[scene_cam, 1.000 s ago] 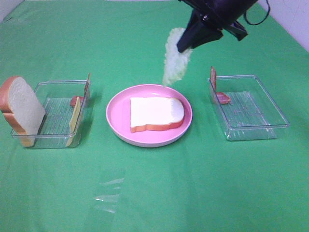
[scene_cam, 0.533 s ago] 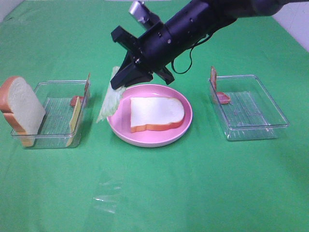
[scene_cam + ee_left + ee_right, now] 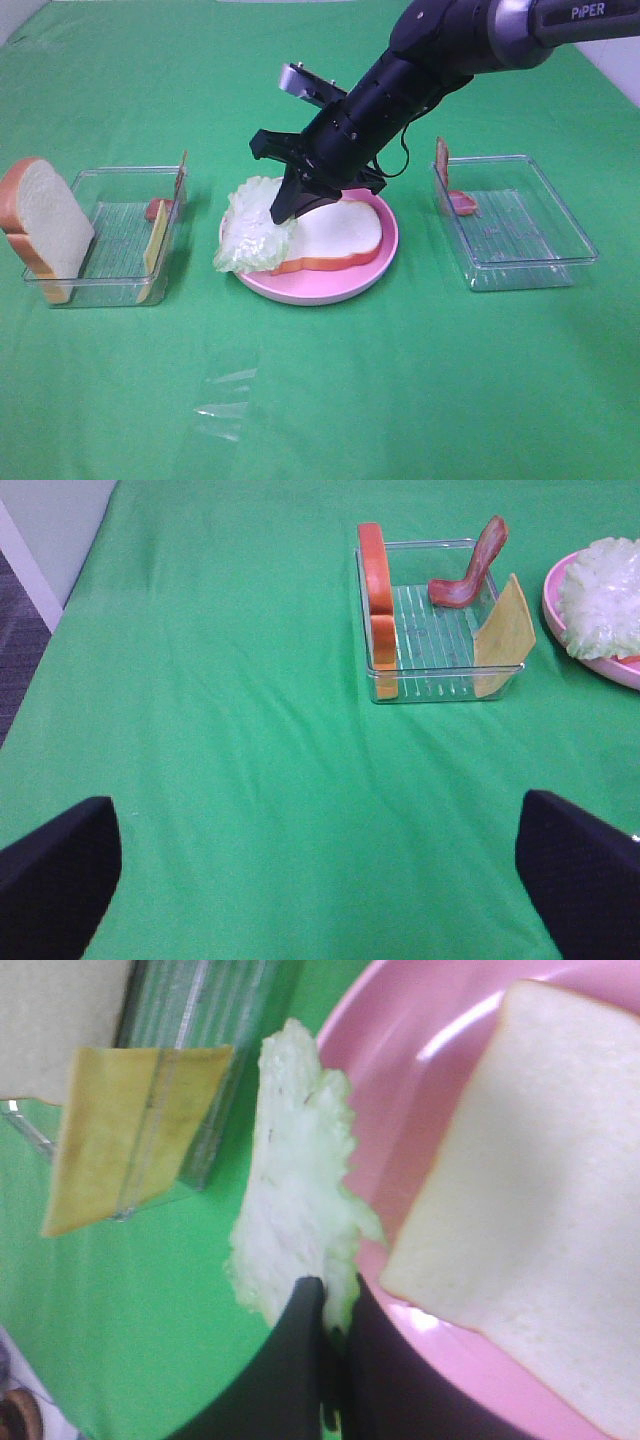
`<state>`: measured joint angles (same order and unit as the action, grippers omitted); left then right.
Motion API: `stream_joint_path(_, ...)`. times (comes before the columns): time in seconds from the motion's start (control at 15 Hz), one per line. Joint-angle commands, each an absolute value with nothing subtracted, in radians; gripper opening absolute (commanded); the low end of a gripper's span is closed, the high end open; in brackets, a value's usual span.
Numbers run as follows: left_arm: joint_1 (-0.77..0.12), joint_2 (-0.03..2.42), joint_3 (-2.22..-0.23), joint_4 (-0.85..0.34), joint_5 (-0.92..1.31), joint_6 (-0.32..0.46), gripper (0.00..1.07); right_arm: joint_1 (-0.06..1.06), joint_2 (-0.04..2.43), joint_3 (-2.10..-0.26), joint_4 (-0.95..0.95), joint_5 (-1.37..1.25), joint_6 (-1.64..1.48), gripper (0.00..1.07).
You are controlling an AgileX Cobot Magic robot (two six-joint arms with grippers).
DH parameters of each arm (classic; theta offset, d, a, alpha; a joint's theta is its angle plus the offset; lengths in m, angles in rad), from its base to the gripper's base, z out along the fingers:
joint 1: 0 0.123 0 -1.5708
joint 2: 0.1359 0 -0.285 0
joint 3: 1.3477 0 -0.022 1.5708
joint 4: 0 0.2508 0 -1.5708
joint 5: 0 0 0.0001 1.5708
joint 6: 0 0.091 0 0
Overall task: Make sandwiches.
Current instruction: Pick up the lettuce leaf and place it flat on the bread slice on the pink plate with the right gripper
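Observation:
One white bread slice (image 3: 335, 232) with an orange-brown crust lies flat on the round pink plate (image 3: 320, 291). My right gripper (image 3: 288, 207) reaches across to the plate's left rim, shut on a pale green lettuce leaf (image 3: 250, 235). The leaf drapes over the rim and the slice's left end. In the right wrist view the gripper (image 3: 333, 1300) pinches the lettuce (image 3: 295, 1210) beside the bread (image 3: 540, 1190). My left gripper (image 3: 320, 880) is open and empty over bare cloth, out of the high view. No finished sandwich shows.
The left clear tray (image 3: 120, 180) holds an upright bread slice (image 3: 45, 225), a cheese square (image 3: 155, 240) and bacon (image 3: 157, 208). The right clear tray (image 3: 520, 250) holds bacon strips (image 3: 443, 165). Green cloth covers the table.
My right gripper carried the lettuce from high at the back right, across to the plate's left side and down. The leaf now rests on the rim and the bread's end.

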<state>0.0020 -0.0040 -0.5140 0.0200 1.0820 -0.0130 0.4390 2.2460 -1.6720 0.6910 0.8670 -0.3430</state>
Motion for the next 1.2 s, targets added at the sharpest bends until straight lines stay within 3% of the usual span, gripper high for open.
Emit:
stream_joint_path(0.07, -0.004, -0.024, -0.515, 0.022, 1.071, -0.011, 1.0, 0.436, 2.237, -1.672, 0.522, 0.857, -0.25, 0.0)
stream_joint_path(0.87, -0.004, -0.024, -0.515, 0.022, 1.071, -0.011, 1.0, 0.436, 2.228, -1.727, 0.331, 0.869, -0.116, 0.0)
stream_joint_path(0.93, -0.004, -0.024, -0.515, 0.022, 1.071, -0.011, 1.0, 0.436, 2.226, -1.727, 0.324, 0.857, -0.107, 0.05)
stream_joint_path(1.0, -0.004, -0.024, -0.515, 0.022, 1.071, -0.011, 1.0, 0.436, 2.226, -1.727, 0.325, 0.855, -0.097, 0.24)
stream_joint_path(1.13, -0.004, -0.024, -0.515, 0.022, 1.071, -0.011, 1.0, 0.436, 2.226, -1.727, 0.31, 0.877, -0.081, 0.8)
stream_joint_path(1.2, -0.004, -0.024, -0.515, 0.022, 1.071, -0.011, 1.0, 0.437, 2.223, -1.727, 0.302, 0.898, -0.082, 0.96)
